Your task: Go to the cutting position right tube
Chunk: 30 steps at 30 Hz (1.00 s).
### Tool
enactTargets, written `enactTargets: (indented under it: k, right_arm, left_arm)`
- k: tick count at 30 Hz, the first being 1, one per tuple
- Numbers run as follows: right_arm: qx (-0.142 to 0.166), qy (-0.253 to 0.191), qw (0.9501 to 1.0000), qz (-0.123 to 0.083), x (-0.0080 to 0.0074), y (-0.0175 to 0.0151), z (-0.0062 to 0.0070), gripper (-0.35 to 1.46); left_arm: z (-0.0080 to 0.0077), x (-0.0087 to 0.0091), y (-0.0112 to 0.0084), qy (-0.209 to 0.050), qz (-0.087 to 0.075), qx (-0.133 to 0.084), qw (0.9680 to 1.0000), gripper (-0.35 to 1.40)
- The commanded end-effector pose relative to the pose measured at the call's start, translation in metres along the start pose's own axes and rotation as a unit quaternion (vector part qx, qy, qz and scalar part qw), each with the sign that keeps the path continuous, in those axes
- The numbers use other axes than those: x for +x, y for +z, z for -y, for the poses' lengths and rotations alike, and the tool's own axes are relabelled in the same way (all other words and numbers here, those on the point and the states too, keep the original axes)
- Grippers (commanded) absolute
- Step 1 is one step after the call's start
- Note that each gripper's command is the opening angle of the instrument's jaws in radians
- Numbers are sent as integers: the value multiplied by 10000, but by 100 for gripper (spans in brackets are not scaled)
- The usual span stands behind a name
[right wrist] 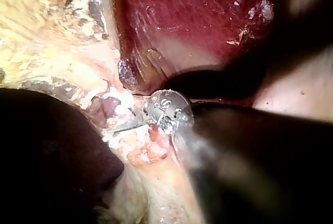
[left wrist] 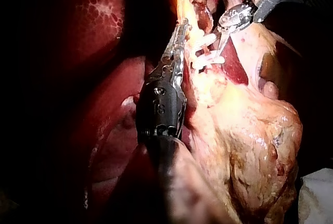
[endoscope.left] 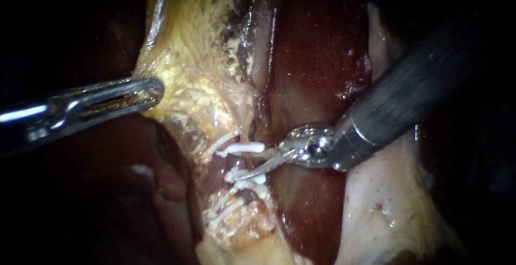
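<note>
A short tube [endoscope.left: 252,156] runs between white clips: one clip [endoscope.left: 244,148] above, one [endoscope.left: 243,177] below. More clips [endoscope.left: 223,214] sit lower down. My right instrument [endoscope.left: 253,163] comes in from the upper right, and its thin blades stand open, one on each side of the tube between the two clips. My left instrument [endoscope.left: 153,92] is shut on the yellowish edge of the gallbladder [endoscope.left: 193,44]. In the left wrist view its jaws [left wrist: 179,34] are pressed into that tissue, with the right instrument [left wrist: 219,44] beside the clips. In the right wrist view, tissue partly hides the blades [right wrist: 122,125].
Dark red liver [endoscope.left: 317,55] lies behind and to the right of the tube. A pale flap of tissue [endoscope.left: 387,206] sits under the right shaft. Fatty yellow tissue [endoscope.left: 242,227] surrounds the lower clips.
</note>
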State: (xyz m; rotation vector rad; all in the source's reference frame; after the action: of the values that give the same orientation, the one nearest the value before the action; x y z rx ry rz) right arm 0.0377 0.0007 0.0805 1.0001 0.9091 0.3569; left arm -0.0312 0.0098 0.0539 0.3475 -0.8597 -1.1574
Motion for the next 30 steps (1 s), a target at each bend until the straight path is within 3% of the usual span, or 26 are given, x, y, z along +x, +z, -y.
enactTargets:
  k: [1,19,30]
  right_arm:
    - [-1,-3,10000,7,0,2,-1,91]
    - [2,16,10000,-36,2,10,-11,61]
    - [-9,17,10000,-42,2,9,-12,61]
  left_arm:
    - [0,0,0,1,0,0,10000,-35]
    - [0,1,1,1,2,-3,10000,-35]
    - [0,1,1,2,2,-2,10000,-35]
